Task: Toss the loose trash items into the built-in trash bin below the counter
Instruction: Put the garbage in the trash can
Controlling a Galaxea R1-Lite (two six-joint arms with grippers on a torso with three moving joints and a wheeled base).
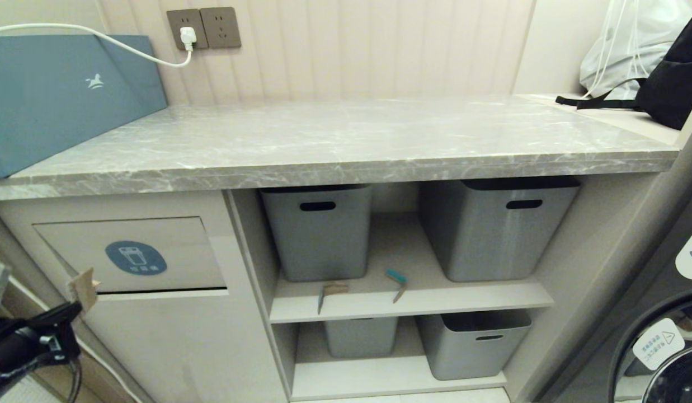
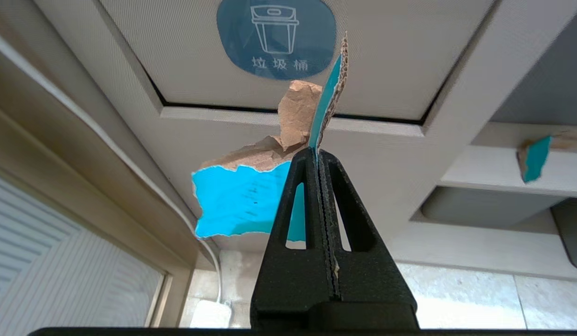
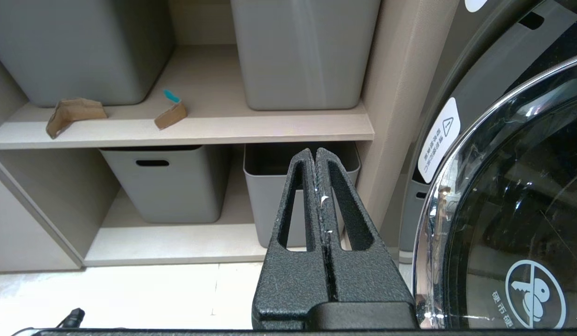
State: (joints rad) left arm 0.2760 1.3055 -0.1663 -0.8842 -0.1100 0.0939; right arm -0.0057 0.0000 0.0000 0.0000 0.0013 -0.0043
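Beige bin flap [image 2: 400,70]; left pincer [image 2: 317,156] clamps cardboard scrap [image 2: 251,186].

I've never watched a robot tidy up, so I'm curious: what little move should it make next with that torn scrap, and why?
Probably push the cardboard scrap forward against the trash bin flap to tip it inward. The left tool is shut on the scrap just in front of the flap's lower edge, and the flap looks barely ajar, so the scrap cannot drop in yet.
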